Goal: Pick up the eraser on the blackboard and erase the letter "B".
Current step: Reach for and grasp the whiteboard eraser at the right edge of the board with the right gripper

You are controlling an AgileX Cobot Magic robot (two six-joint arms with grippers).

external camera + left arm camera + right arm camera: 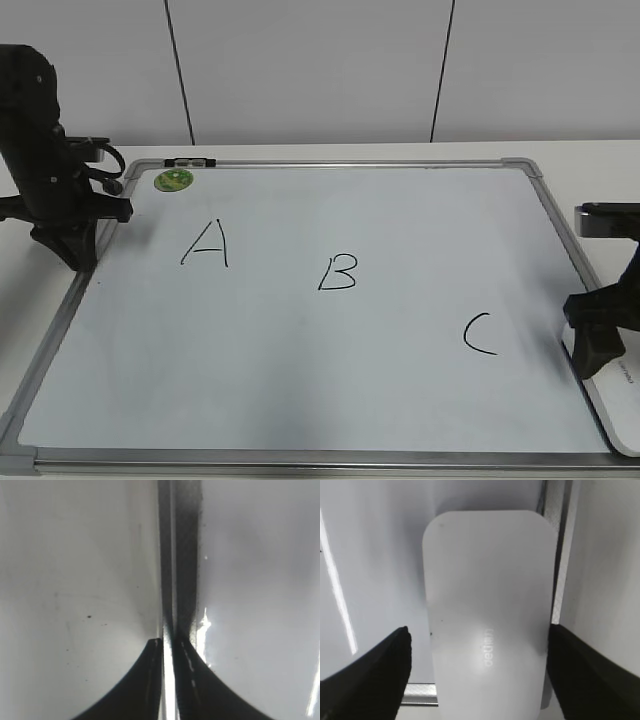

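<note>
The eraser (489,615) lies at the blackboard's (350,350) right edge, long axis between the right claw's (480,672) wide-spread fingers; the left claw (167,680), closed, sits far off.

A plain lab or office test bench.
White panelled wall (300,70) at the far side; silver-framed rectangular whiteboard (330,162) lies flat on a white table (590,160).
</note>
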